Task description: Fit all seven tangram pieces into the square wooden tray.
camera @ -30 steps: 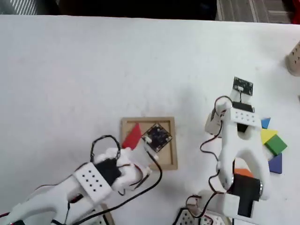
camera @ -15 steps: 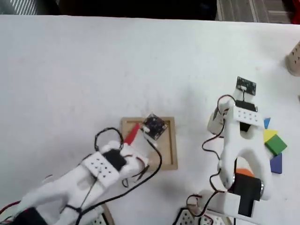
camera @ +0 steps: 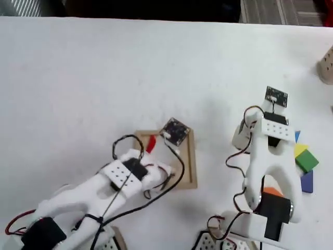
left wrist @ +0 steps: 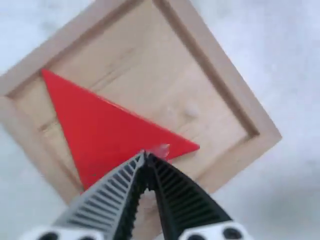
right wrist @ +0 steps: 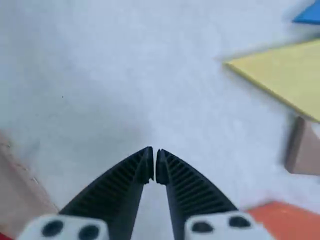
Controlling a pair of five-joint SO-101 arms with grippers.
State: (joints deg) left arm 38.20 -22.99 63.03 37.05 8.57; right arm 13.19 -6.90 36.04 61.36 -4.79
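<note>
Red triangle in tray
Left end effector closed at its edge; right end effector closed above desk

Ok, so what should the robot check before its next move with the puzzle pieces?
1. Red triangle is inside the wooden tray: ok.
2. Red triangle lies flat on the tray floor: cannot tell.
3. Left gripper is clear of the red triangle: cannot tell; its jaws are shut and the tip sits right over the piece.
4. Right gripper is empty: ok; it is shut on nothing, above bare table.
5. Right gripper is open, ready to grab: not ok.
6. All pieces are in the tray: not ok; the yellow piece, orange piece and green piece lie on the table by the right arm.
</note>
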